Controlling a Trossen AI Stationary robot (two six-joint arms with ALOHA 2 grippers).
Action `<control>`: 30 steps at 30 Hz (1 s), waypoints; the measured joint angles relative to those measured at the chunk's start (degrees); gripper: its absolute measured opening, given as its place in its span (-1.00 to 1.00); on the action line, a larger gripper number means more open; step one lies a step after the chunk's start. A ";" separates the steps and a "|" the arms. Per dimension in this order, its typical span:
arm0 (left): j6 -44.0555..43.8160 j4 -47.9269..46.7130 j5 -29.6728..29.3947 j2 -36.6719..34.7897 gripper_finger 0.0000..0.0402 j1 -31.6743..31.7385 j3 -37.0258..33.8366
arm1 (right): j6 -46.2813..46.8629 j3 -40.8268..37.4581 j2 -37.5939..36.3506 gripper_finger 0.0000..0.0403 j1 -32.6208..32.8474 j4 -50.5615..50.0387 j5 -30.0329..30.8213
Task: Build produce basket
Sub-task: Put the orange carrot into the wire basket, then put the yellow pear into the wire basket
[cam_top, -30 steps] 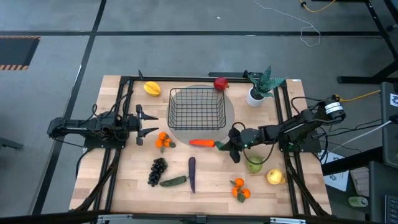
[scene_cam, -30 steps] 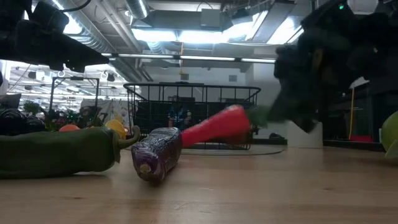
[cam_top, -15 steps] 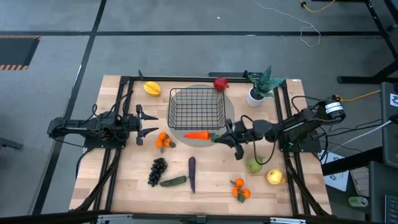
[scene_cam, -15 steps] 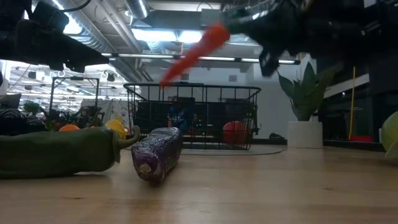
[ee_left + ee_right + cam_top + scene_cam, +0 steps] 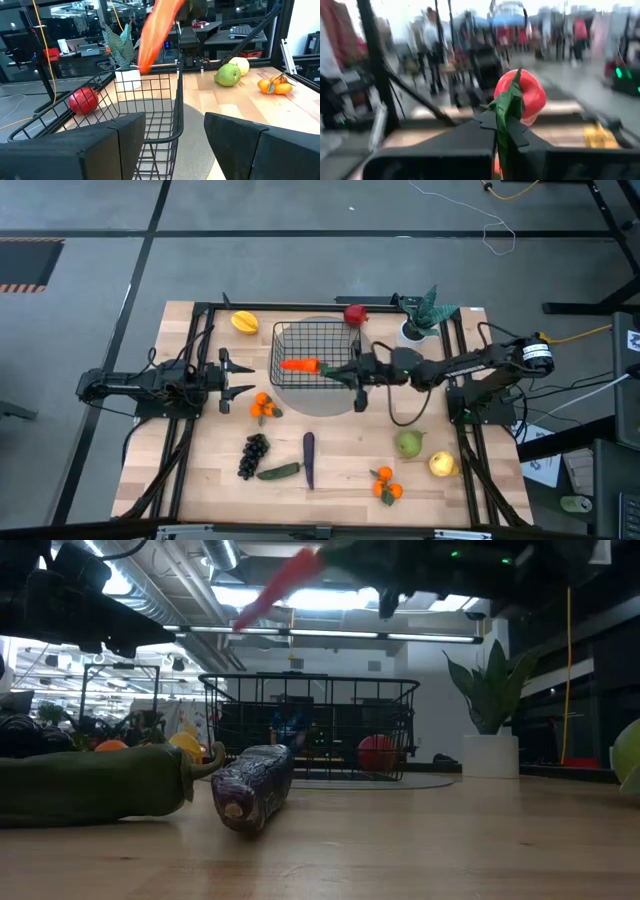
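Right gripper (image 5: 345,370) is clamped on the carrot (image 5: 299,365) by its green top, holding it in the air above the basket (image 5: 317,355). The left gripper (image 5: 240,376) waits with fingers apart beside the basket's left side. Grapes (image 5: 252,454), cucumber (image 5: 279,471) and eggplant (image 5: 308,459) lie on the table (image 5: 340,450).

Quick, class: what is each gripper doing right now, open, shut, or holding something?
Left gripper: open, empty, beside the basket.
Right gripper: shut on the carrot, above the basket.
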 joint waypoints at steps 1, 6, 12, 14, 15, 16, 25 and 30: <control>0.00 0.00 0.00 0.01 -0.03 -0.02 0.00 | -0.42 1.22 0.00 -0.99 -0.32 -3.64 -0.01; 0.02 0.00 0.00 -0.01 -0.03 -0.02 0.00 | -5.09 7.06 0.01 -0.82 -1.03 -16.86 1.00; 0.02 0.00 0.00 0.00 -0.03 -0.02 0.00 | -10.23 12.77 0.00 -0.48 -1.44 -24.91 7.41; 0.02 0.00 -0.01 0.01 -0.03 -0.01 0.00 | -10.37 14.05 0.00 -0.38 -1.39 -27.23 10.64; 0.02 0.00 0.00 0.01 -0.03 -0.02 0.00 | -10.38 14.73 0.00 -0.35 -1.39 -28.81 12.25; 0.02 0.00 0.00 -0.01 -0.03 0.00 0.01 | -10.37 15.42 0.00 -0.32 -1.39 -30.87 14.07; 0.04 0.00 0.00 0.00 -0.03 0.00 0.00 | -7.02 21.01 0.00 -0.30 -0.52 -51.20 39.27; 0.04 0.00 0.00 0.01 -0.03 0.00 0.00 | -0.18 24.84 0.00 -0.30 1.66 -70.44 41.59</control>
